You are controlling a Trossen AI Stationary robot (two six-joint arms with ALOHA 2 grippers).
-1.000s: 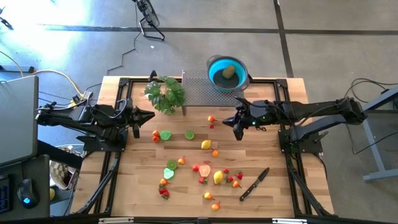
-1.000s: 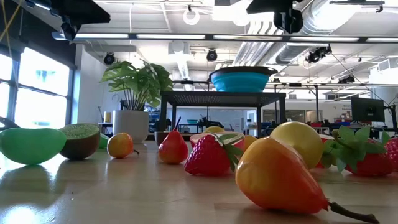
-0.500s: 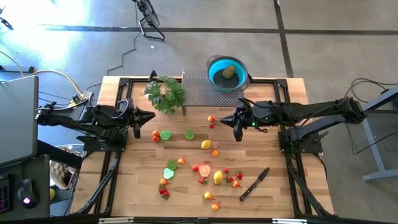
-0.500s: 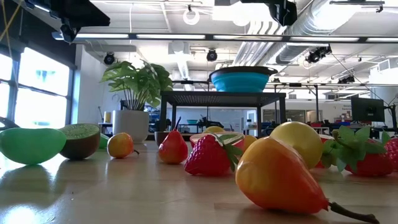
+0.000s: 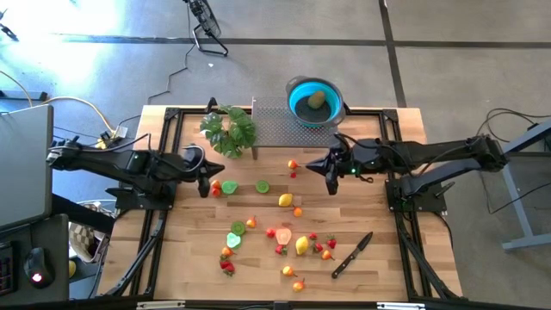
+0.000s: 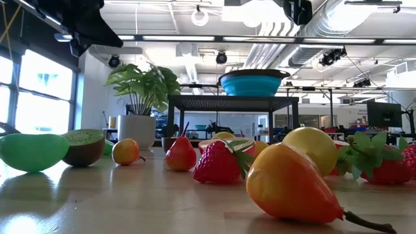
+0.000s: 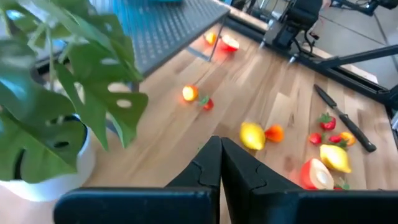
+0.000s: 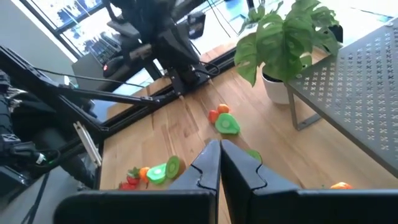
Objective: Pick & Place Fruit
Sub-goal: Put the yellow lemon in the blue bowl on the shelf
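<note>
left gripper (image 5: pixel 214 171) fingers pressed together just beside the fruit (image 5: pixel 229 186).

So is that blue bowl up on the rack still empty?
No: in the high view, the blue bowl on the metal rack already holds one brownish-green fruit.

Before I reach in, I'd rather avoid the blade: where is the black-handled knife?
In the high view, the black-handled knife lies on the wooden table's right front area, just right of small red strawberries.

left gripper (image 5: pixel 215 171) closed, right gripper (image 5: pixel 312 164) closed
</note>
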